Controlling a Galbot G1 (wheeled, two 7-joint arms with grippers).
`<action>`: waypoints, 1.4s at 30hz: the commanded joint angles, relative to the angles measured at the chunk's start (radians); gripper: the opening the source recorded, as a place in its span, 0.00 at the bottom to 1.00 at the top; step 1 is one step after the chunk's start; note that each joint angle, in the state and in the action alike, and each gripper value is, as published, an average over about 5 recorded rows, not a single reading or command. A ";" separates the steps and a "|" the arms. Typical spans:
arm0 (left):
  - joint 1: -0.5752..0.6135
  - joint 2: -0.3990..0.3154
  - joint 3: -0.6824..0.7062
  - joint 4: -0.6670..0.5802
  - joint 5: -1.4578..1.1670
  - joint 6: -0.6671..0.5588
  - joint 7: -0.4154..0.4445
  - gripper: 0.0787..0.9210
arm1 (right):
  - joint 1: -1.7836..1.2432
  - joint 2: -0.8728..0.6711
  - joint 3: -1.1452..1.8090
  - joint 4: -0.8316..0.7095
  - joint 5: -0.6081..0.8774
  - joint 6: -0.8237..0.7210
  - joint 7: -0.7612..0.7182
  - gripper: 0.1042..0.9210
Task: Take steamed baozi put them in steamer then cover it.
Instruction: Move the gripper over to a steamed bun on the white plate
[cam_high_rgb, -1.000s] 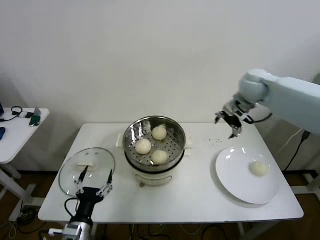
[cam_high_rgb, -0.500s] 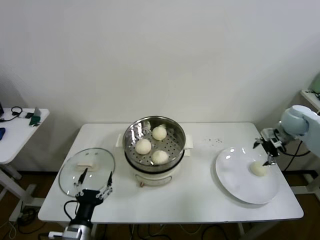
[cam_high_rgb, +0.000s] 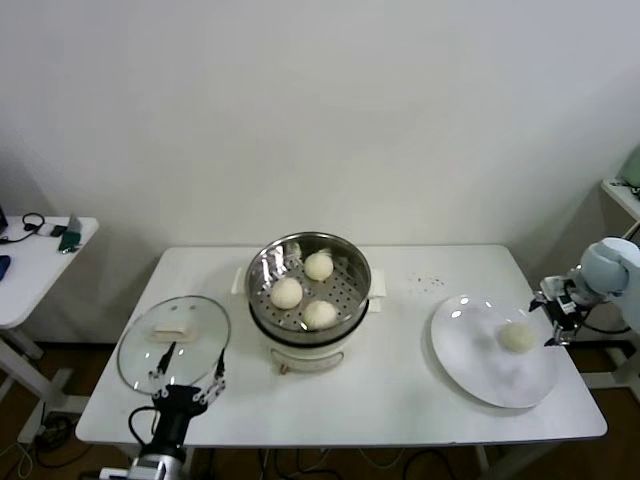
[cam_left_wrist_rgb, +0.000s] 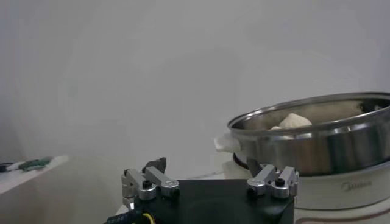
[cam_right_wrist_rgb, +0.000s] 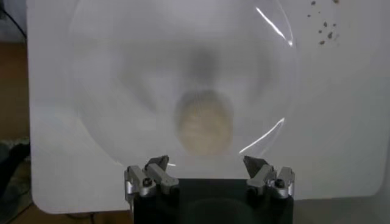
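Three steamed baozi (cam_high_rgb: 305, 289) lie on the perforated tray of the steel steamer (cam_high_rgb: 262, 297) at the table's middle; one shows over the steamer rim (cam_left_wrist_rgb: 304, 122) in the left wrist view. A single baozi (cam_high_rgb: 517, 336) (cam_right_wrist_rgb: 204, 123) rests on the white plate (cam_high_rgb: 470, 360). My right gripper (cam_high_rgb: 556, 318) (cam_right_wrist_rgb: 207, 165) hangs open just right of that baozi, above the plate's right rim, with nothing between its fingers. The glass cover (cam_high_rgb: 173, 343) with its white handle lies flat at the table's left. My left gripper (cam_high_rgb: 187, 369) (cam_left_wrist_rgb: 207, 170) stands open at the front left, by the cover's near edge.
A small side table (cam_high_rgb: 30, 255) with cables and small items stands to the far left. A few dark specks (cam_high_rgb: 430, 282) dot the table behind the plate. The table's right edge (cam_high_rgb: 585, 390) lies close to the plate.
My right arm has swung from behind the table, right of the steamer, out and down to the plate's right rim beside the lone baozi. The left gripper has stayed put at the front edge.
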 joint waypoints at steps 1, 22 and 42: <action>0.000 0.000 -0.001 0.003 0.002 0.001 -0.002 0.88 | -0.067 0.115 0.072 -0.128 -0.058 0.020 0.009 0.88; -0.009 0.008 0.007 0.001 0.001 0.008 -0.001 0.88 | -0.075 0.170 0.087 -0.200 -0.135 0.061 -0.020 0.88; 0.014 0.004 0.005 -0.018 0.008 0.004 -0.001 0.88 | -0.054 0.160 0.094 -0.204 -0.081 0.049 -0.032 0.76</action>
